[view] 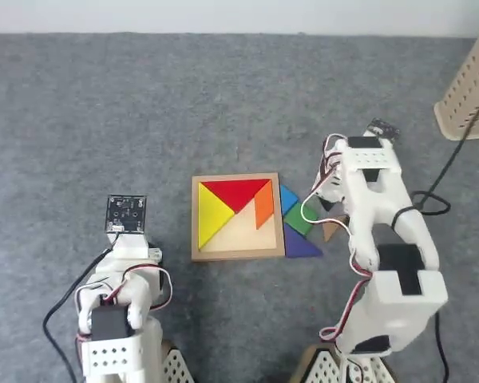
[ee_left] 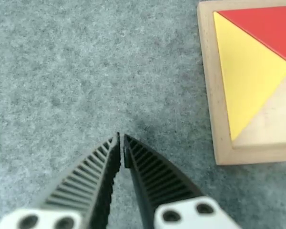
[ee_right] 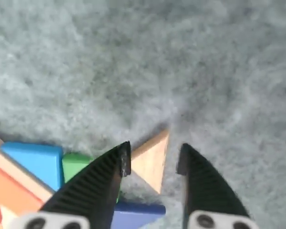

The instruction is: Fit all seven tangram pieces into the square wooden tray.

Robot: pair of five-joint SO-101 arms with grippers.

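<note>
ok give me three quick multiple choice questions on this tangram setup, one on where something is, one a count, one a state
1. Where is the blue piece relative to the wooden tray?
A. inside it
B. outside it, on the right arm's side
C. outside it, on the left arm's side

2. How many pieces lie in the tray?
A. three
B. five
C. seven

3. How do the fingers of the left gripper stand?
A. wide open
B. shut on a piece
C. shut on nothing

Answers:
1 B: it lies on the carpet beside the tray's edge, next to the green piece.
2 A: only the red piece, the yellow piece and the orange piece are inside.
3 C: the fingers meet over bare carpet.
</note>
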